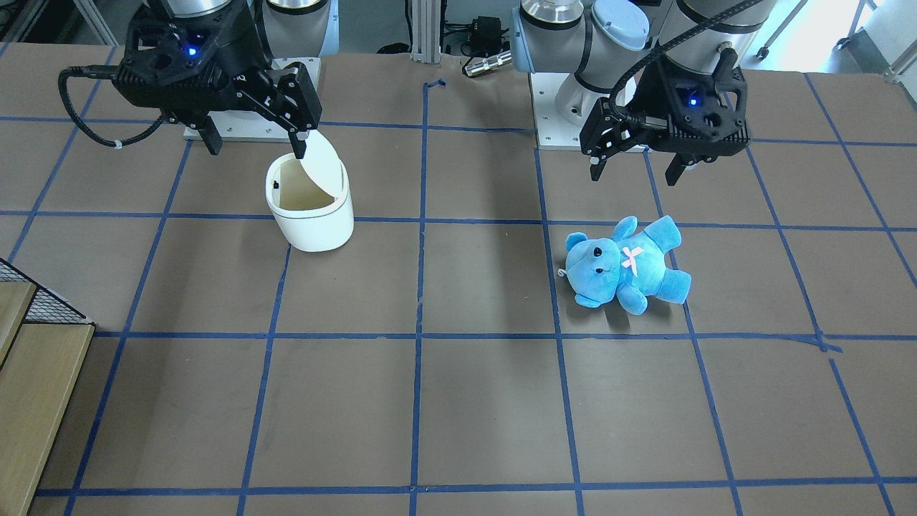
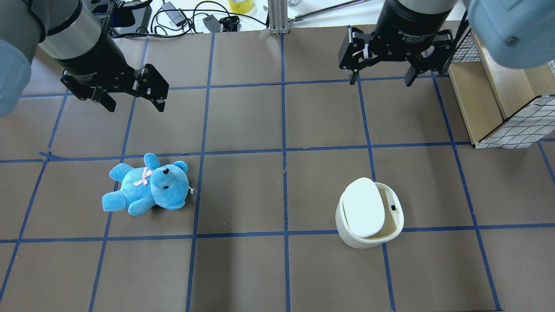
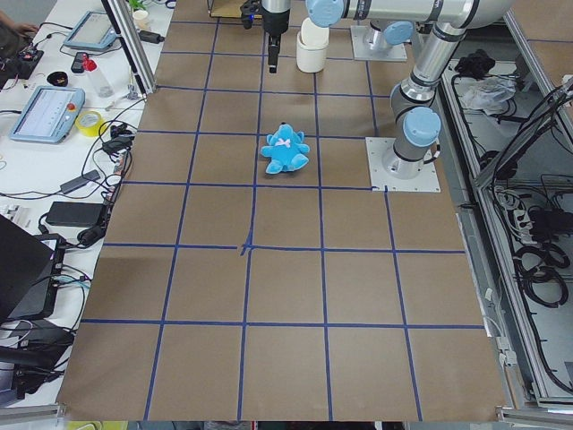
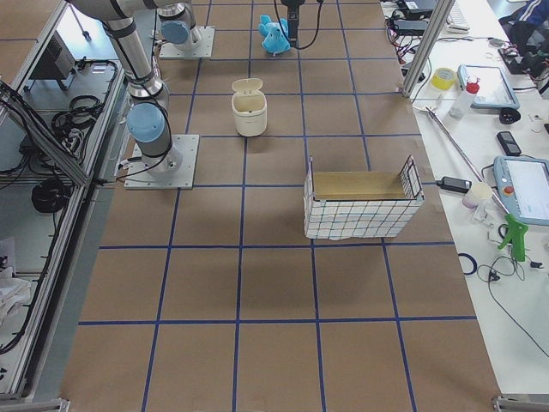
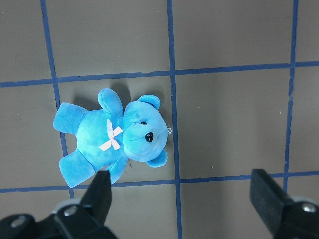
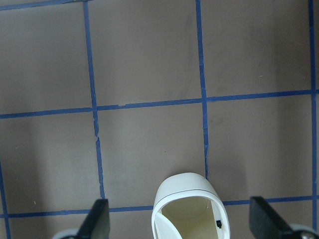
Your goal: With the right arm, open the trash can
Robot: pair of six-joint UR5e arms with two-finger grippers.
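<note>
Trash can [image 1: 315, 229]: stood on the desk [image 1: 458, 287] below the right gripper [image 1: 256, 143], lid [image 1: 322, 168] tipped up, beige inside showing. Held nothing there, fingers [image 1: 295, 115] spread wide. Judged opening done; needed only a straight rise, clear of the lid's edge.

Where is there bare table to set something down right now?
Bare: the squares between the teddy bear and the trash can, and the rows on the operators' side of both, up to the wire basket. Crowded: over the trash can, where the right arm hangs, jaws open.
</note>
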